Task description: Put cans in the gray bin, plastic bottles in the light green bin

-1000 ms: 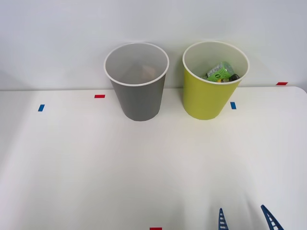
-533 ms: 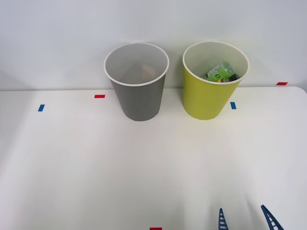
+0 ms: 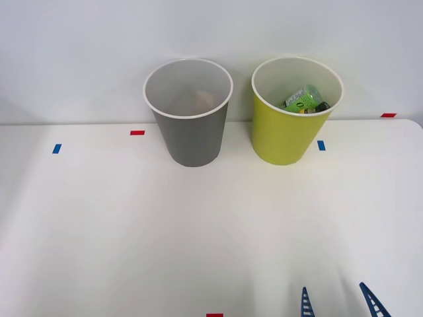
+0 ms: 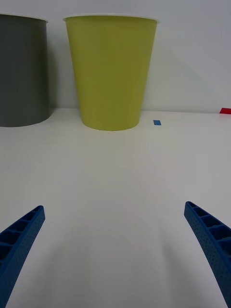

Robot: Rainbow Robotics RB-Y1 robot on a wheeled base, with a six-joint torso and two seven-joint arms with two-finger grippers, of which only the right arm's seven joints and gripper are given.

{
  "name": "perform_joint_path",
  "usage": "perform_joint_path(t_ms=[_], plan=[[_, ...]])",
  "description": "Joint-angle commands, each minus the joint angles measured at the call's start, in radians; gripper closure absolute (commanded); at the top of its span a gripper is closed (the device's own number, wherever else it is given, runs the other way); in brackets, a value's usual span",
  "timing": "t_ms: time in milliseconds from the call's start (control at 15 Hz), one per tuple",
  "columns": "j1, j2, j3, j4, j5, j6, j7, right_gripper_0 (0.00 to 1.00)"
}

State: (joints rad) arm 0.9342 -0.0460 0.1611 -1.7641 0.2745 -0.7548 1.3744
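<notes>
The gray bin (image 3: 191, 135) stands at the back of the white table, left of the light green bin (image 3: 284, 135). Inside the light green bin lies a plastic bottle (image 3: 303, 99) with a bright green label and a black cap. Something pale and brownish shows faintly inside the gray bin; I cannot tell what it is. My right gripper (image 3: 338, 302) hovers at the table's near edge, right of centre, open and holding nothing. In the right wrist view its blue fingers (image 4: 21, 236) are spread wide, with the light green bin (image 4: 111, 72) and the gray bin (image 4: 21, 72) far ahead.
Small red tape marks (image 3: 137, 133) and blue tape marks (image 3: 56, 148) dot the white table (image 3: 132, 224). Another blue mark (image 3: 321, 145) sits beside the light green bin. A white wall rises right behind the bins.
</notes>
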Motion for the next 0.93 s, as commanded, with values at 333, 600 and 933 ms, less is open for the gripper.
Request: perform_joint_path(t_ms=[333, 600, 933], plan=[[0.000, 0.000, 0.000, 0.000, 0.000, 0.000, 0.000, 0.00], [0.000, 0.000, 0.000, 0.000, 0.000, 0.000, 0.000, 0.00], [0.000, 0.000, 0.000, 0.000, 0.000, 0.000, 0.000, 0.00]])
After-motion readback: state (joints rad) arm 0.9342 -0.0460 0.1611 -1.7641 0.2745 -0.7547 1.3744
